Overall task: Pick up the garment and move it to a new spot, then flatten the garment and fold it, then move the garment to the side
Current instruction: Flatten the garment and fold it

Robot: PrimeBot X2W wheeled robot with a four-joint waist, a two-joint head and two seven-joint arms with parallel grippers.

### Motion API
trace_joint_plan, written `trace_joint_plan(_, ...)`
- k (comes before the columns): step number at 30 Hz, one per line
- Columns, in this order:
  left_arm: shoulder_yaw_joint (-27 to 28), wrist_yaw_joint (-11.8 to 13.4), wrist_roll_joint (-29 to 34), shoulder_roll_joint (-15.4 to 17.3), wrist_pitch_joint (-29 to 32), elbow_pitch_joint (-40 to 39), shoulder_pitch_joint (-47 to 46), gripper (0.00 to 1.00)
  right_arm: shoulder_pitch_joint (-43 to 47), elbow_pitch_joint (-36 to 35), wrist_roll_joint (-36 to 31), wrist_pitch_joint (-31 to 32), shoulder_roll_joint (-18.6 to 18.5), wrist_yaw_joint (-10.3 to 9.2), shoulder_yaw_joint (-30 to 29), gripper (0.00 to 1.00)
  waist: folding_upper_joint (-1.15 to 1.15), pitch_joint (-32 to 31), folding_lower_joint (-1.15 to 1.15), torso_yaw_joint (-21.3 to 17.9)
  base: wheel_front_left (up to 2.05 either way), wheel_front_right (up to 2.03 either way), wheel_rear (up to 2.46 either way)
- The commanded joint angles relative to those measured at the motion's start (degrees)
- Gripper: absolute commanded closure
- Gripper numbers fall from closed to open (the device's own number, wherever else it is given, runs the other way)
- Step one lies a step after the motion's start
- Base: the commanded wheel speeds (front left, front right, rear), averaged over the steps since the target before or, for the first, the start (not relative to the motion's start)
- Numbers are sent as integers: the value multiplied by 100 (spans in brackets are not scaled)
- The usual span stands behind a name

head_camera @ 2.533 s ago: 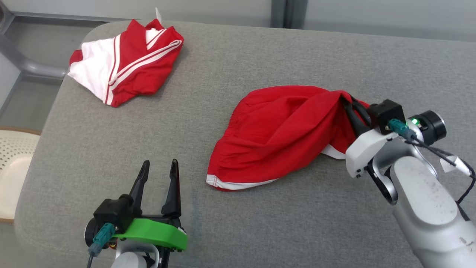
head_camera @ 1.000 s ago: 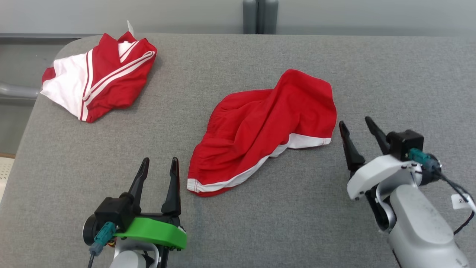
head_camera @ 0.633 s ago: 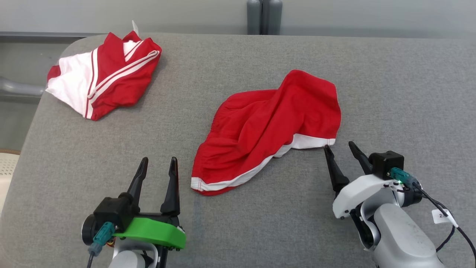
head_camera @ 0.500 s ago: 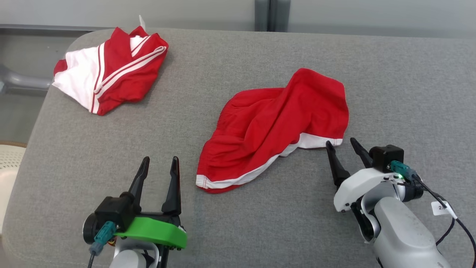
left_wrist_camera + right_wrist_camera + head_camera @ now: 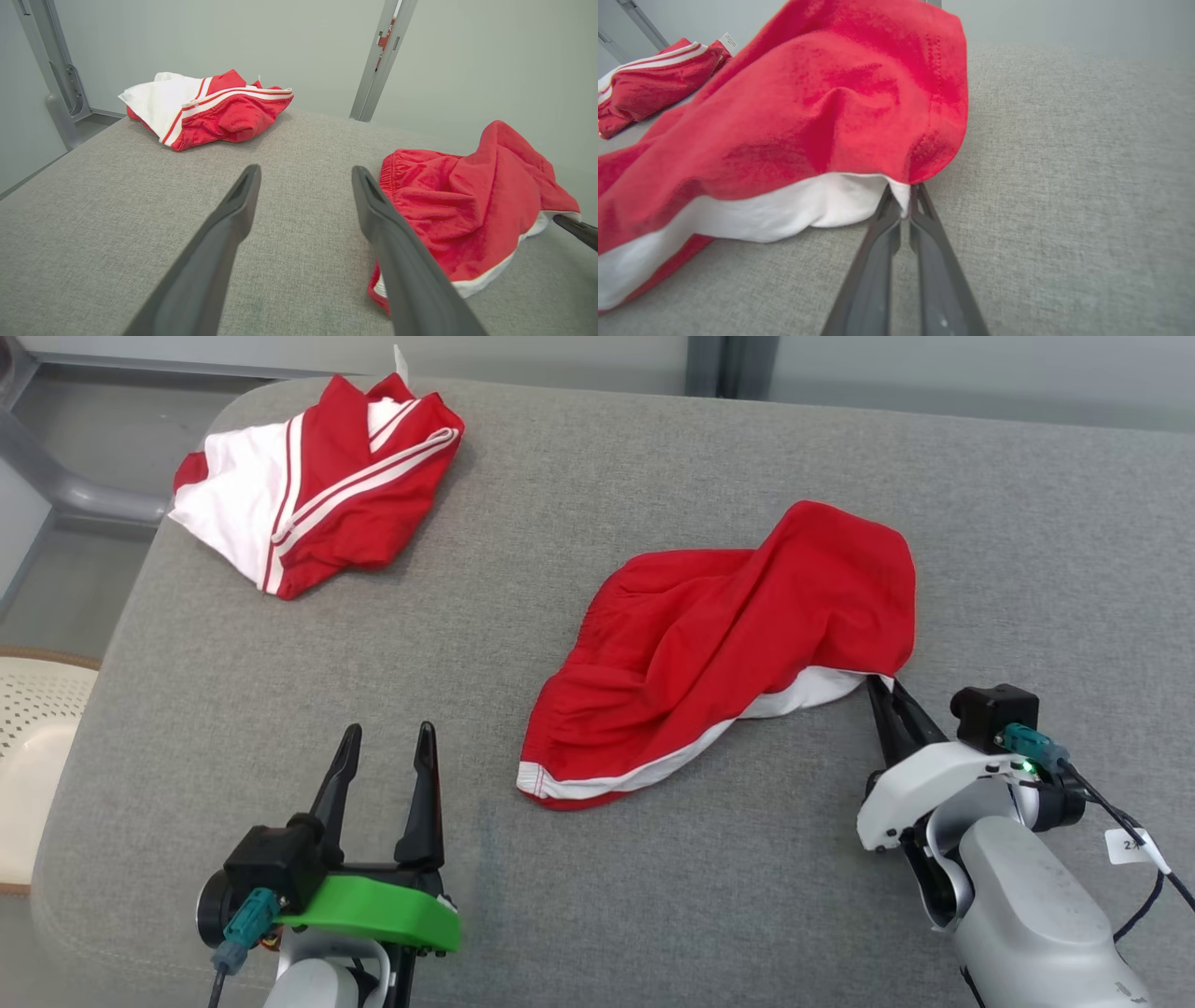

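Now we're into the flattening, by our reckoning. The red shorts [image 5: 728,635] lie rumpled mid-way across the grey padded table [image 5: 653,915], towards our right side. The right gripper [image 5: 879,686] has nipped the near right corner of the white hem [image 5: 803,689]. On the right wrist view its two fingers are pinched tight together with that white corner caught between the tips, and the cloth tents up a little above them. The left gripper [image 5: 389,733] hangs near the front edge with fingers spread and nothing between them. At the back left corner sits a red-and-white striped garment [image 5: 317,476], folded and well clear of our work.

What's next? We'd say a pull outward to the right to draw that hem straight, kept low so the fabric slides rather than lifts. The left gripper will want the hem's near left corner to stretch against it. A thin bite like this could slip if we tug hard.

Against half a second ago, the right fingers then stood parted just short of the hem corner, and they have since gone in and clamped on it. The head camera has swung too, so the whole scene sits shifted. The left gripper looks unchanged.
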Motion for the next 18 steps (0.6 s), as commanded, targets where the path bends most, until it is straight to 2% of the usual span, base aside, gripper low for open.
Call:
trace_joint_plan(1, 13, 4, -52, 12, -19, -6, 36, 0, 134, -103, 13, -17, -62, 1, -44, 100, 0, -64, 0, -125, 0, 0, 0)
trace_joint_plan(9, -14, 17, -111, 12, -19, -18, 112, 0, 488, -382, -227, -17, -240, 1, -229, 100, 0, -175, 0, -484, 0, 0, 0)
trace_joint_plan(18, -59, 27, -144, 12, -19, -24, 111, 0, 767, -738, -573, 334, -431, 1, -422, 100, 0, -161, 0, -635, 0, 0, 0)
